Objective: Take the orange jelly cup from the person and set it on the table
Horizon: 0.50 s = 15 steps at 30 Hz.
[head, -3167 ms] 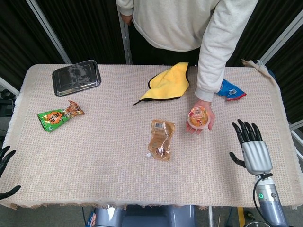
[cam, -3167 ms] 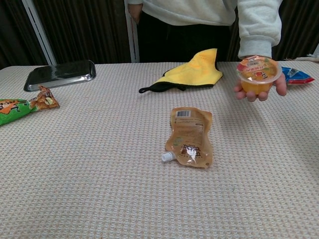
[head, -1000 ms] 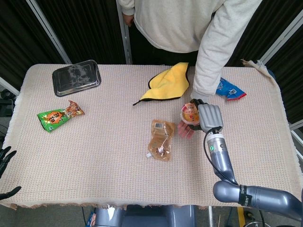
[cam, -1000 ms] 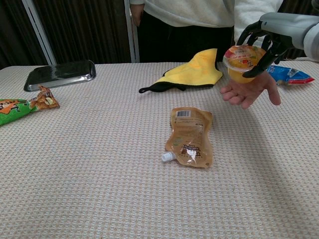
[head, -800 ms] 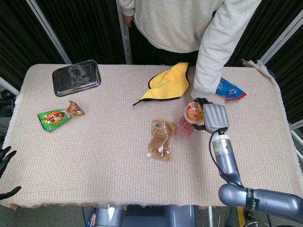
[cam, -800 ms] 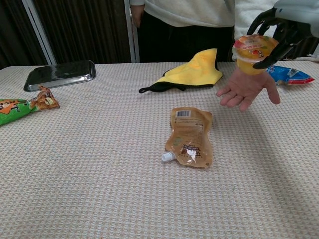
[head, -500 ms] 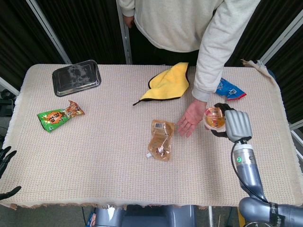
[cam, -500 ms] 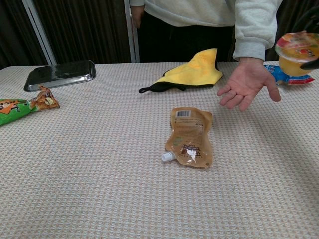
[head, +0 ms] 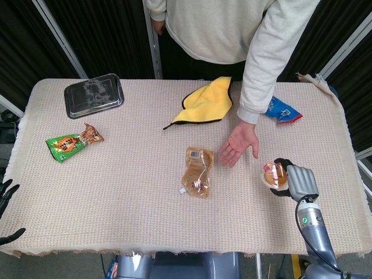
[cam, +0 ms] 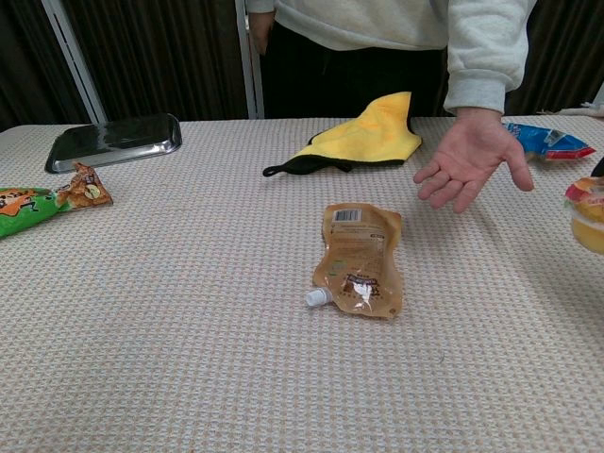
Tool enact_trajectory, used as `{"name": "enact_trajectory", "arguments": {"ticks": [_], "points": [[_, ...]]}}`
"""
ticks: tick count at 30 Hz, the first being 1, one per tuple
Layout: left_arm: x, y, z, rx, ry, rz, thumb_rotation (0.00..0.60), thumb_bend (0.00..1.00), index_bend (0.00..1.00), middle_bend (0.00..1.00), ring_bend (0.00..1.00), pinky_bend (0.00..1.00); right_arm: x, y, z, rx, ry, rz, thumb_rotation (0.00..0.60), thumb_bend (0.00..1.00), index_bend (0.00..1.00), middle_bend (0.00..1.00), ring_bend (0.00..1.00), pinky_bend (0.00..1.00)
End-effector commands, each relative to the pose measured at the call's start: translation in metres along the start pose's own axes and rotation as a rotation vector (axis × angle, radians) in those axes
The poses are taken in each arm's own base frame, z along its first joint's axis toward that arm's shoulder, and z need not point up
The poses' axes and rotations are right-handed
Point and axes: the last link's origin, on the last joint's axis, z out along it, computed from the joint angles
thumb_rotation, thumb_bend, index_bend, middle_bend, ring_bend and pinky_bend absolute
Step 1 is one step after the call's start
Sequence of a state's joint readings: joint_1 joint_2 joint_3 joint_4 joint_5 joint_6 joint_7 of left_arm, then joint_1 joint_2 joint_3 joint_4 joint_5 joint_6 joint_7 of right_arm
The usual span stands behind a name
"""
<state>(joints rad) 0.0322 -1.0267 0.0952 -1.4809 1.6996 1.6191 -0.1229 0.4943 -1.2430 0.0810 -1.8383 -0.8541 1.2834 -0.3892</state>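
The orange jelly cup [head: 275, 175] is in my right hand [head: 296, 181], which grips it from the right, low over the table's right side. The chest view catches the cup [cam: 587, 215] at its right edge, just above the cloth; whether it touches the table I cannot tell. The person's open palm [head: 239, 142] stays outstretched, empty, to the upper left of the cup. My left hand [head: 7, 195] shows at the far left edge of the head view, fingers apart, holding nothing.
A brown spouted pouch [head: 197, 172] lies mid-table. A yellow cloth [head: 207, 100] and a blue packet [head: 281, 110] lie near the person. A metal tray [head: 93, 95] and a green snack bag [head: 72, 141] are on the left.
My right hand lifted the cup off the person's palm, carried it right and toward me, and lowered it near the table. The person's hand stays open and empty.
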Motion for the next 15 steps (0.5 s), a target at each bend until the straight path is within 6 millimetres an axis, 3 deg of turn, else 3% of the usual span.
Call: {"name": "enact_trajectory", "arguments": {"ticks": [1,4,10,12,15], "points": [[0.000,0.000,0.000,0.001,0.000,-0.003,0.600,0.00,0.02,0.00,0.00,0.00,-0.012,0.001,0.008,-0.022,-0.010,-0.004,0.600,0.17,0.61,0.55,0.48,0.55],[0.000,0.000,0.000,0.001,-0.001,-0.004,0.600,0.00,0.02,0.00,0.00,0.00,-0.016,0.002,0.014,-0.041,0.000,0.012,0.600,0.17,0.56,0.48,0.42,0.43],[0.000,0.000,0.000,-0.001,-0.002,-0.007,0.600,0.00,0.02,0.00,0.00,0.00,-0.021,0.004,0.025,-0.068,0.008,0.001,0.600,0.17,0.33,0.21,0.09,0.15],[0.000,0.000,0.000,0.000,-0.002,-0.008,0.600,0.00,0.02,0.00,0.00,0.00,-0.023,0.005,0.026,-0.081,-0.009,0.005,0.600,0.17,0.26,0.14,0.02,0.09],[0.000,0.000,0.000,-0.001,-0.002,-0.008,0.600,0.00,0.02,0.00,0.00,0.00,-0.023,0.006,0.024,-0.090,-0.030,-0.004,0.600,0.17,0.17,0.02,0.00,0.01]]}}
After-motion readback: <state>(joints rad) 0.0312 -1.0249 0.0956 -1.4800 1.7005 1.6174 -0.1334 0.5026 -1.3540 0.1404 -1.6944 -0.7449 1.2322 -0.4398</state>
